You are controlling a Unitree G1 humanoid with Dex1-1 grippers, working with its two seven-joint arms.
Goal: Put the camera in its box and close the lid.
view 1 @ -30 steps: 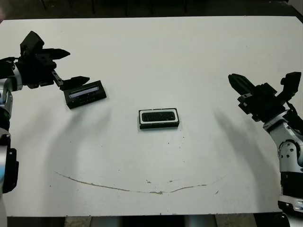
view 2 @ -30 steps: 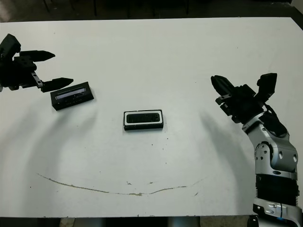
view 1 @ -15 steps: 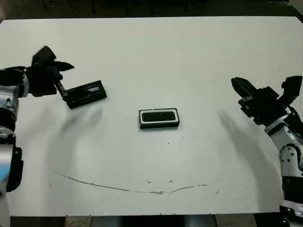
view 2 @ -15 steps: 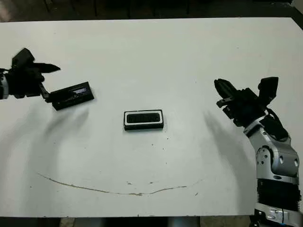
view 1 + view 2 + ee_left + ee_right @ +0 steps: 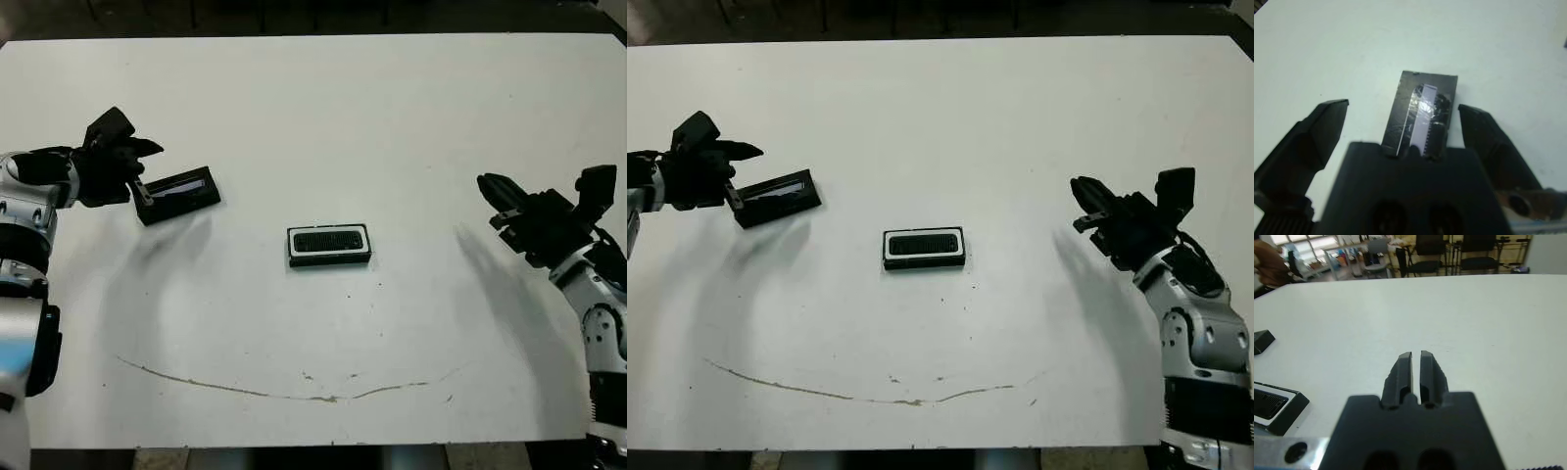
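A white bench (image 5: 323,117) seen from above. At far left, the left gripper (image 5: 1405,128) is spread wide, one finger on either side of the near end of the lid (image 5: 178,194), a flat black panel with a pale strip, lying flat. At centre sits the box (image 5: 329,246) with the dark textured camera (image 5: 328,241) inside it. At far right, the right gripper (image 5: 1416,374) hovers well apart, fingers nearly together, holding nothing.

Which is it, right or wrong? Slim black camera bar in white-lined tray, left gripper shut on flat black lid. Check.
Wrong: left wrist view shows the left gripper open, fingers astride the flat black lid. The slim black camera bar is in the white-lined tray.
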